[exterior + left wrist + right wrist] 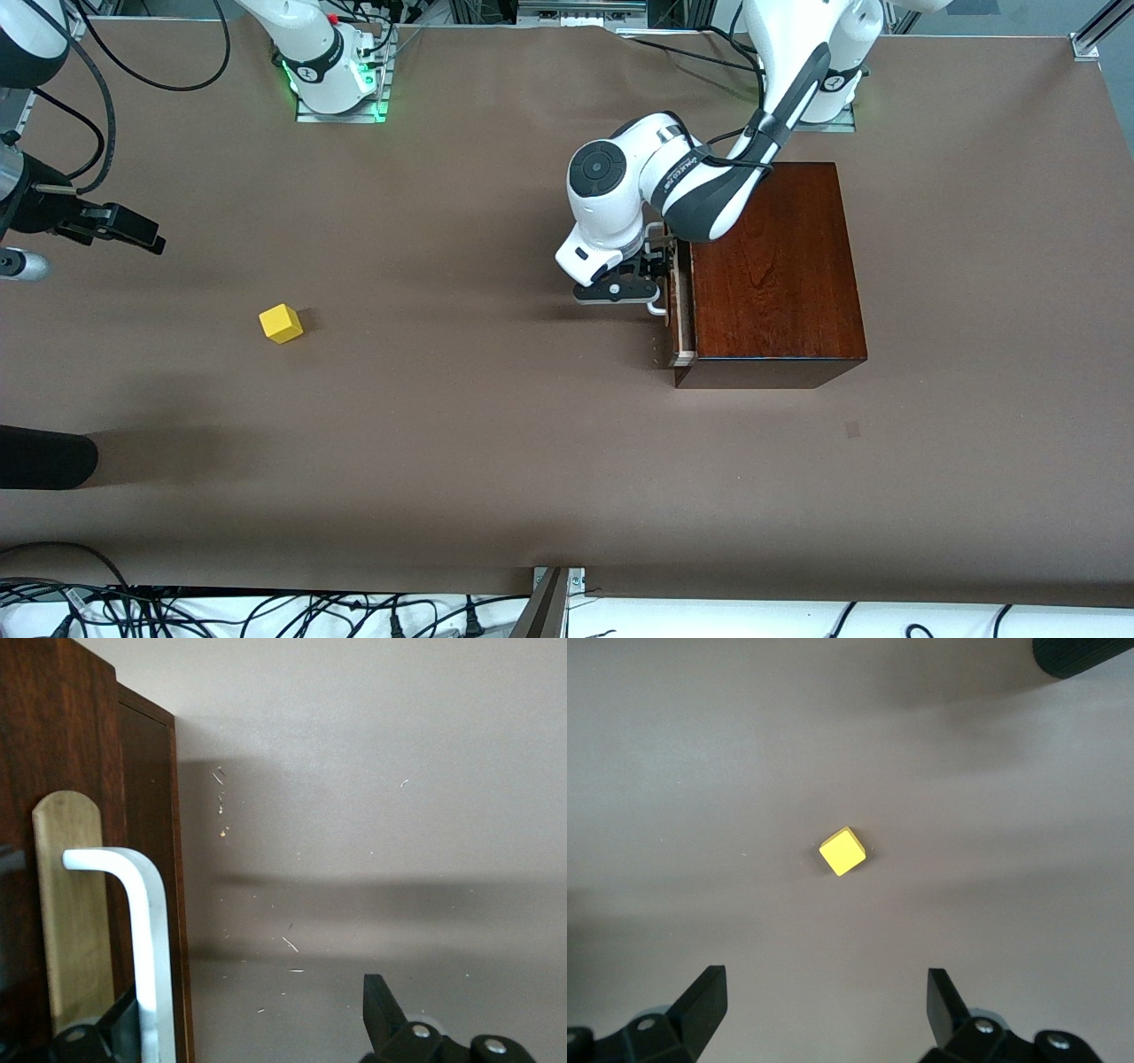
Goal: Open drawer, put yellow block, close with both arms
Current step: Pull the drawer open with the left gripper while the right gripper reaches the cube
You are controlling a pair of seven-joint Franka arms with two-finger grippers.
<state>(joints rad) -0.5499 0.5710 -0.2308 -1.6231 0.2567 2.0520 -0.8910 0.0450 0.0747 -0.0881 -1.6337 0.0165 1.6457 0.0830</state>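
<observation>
Left pincer [252, 1023] spread wide, white handle [146, 930] between fingers, dark drawer [146, 859] front

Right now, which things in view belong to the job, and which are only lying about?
Job:
- drawer of the wooden box
- its white handle
- yellow block
- left gripper, open at the handle
- right gripper, open over the block

Lying about:
- cables

Glossy, dark reddish-brown wood on the box [778, 266], grain plain under the shine. Pale raw-looking wood along the drawer [680, 306] edge, darker varnished front. Smooth white bar for the handle [142, 930] (plastic or painted metal, cannot tell). Matt brown sheet over the bench [496, 425], faintly creased, flecked with pale specks near the box. Plain yellow block [281, 323], smooth, matt faces. Shiny white shells and dark grey joints on the arms [638, 190]; matt black hand [640, 275] at the handle, matt black hand [824, 1010] over the block.
</observation>
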